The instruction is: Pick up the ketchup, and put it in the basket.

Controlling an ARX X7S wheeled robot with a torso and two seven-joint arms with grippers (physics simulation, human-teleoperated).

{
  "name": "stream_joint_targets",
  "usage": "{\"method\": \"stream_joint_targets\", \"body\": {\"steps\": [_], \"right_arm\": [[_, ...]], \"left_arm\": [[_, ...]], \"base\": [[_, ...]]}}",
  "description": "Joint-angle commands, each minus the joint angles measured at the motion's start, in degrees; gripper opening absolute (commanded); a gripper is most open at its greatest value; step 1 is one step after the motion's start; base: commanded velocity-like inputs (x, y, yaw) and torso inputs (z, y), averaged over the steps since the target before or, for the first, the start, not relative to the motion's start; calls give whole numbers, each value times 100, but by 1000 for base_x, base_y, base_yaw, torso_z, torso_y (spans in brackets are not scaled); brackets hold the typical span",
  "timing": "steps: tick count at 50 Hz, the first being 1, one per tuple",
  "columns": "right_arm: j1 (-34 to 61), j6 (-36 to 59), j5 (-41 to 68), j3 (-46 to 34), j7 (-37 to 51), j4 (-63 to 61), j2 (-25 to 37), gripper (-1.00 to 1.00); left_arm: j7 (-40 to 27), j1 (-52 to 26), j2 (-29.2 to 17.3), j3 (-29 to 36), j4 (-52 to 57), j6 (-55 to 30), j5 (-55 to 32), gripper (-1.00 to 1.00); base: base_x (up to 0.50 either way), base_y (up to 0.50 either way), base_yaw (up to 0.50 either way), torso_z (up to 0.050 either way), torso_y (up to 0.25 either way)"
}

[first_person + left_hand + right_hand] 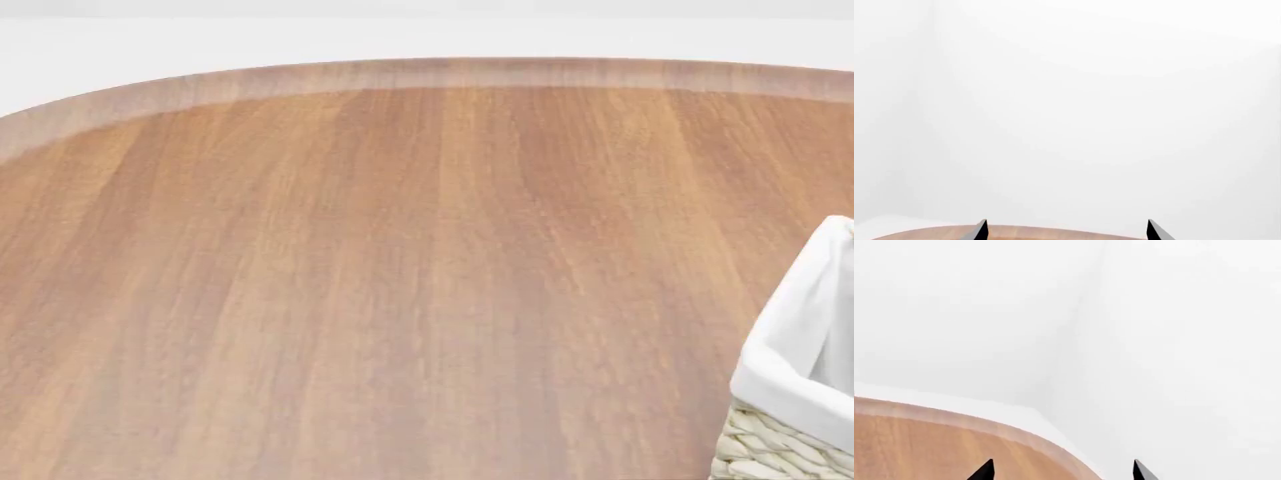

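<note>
The ketchup is out of view in every frame. Only a corner of the basket (801, 370) shows at the right edge of the head view: cream wicker with a white cloth liner over its rim. My left gripper (1066, 231) is open and empty, its two dark fingertips wide apart above the table's far edge. My right gripper (1062, 471) is open and empty too, its tips spread over the table's rounded corner. Neither gripper shows in the head view.
The wooden table (374, 280) has a rounded far edge, with white floor and walls beyond it. Its edge also shows in the left wrist view (1054, 232) and the right wrist view (934, 440).
</note>
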Motion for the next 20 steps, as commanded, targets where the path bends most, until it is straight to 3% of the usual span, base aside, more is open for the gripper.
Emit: {"method": "stream_joint_targets", "body": {"steps": [1,10,20], "right_arm": [[-304,-563,157,356,174,-776,100,100],[-671,-1364,226,824,460,-1773,263,100],[-874,-1469,129,1185,831,-2826,460,100]], "left_arm": [[-17,8,-22,3,25,18,-12,100],[-34,67,-50,-21,93,58,-20,100],[-54,158,-80,-88,169,149,-35,100]], "base": [[0,0,0,0,0],[0,0,0,0,0],[0,0,0,0,0]]}}
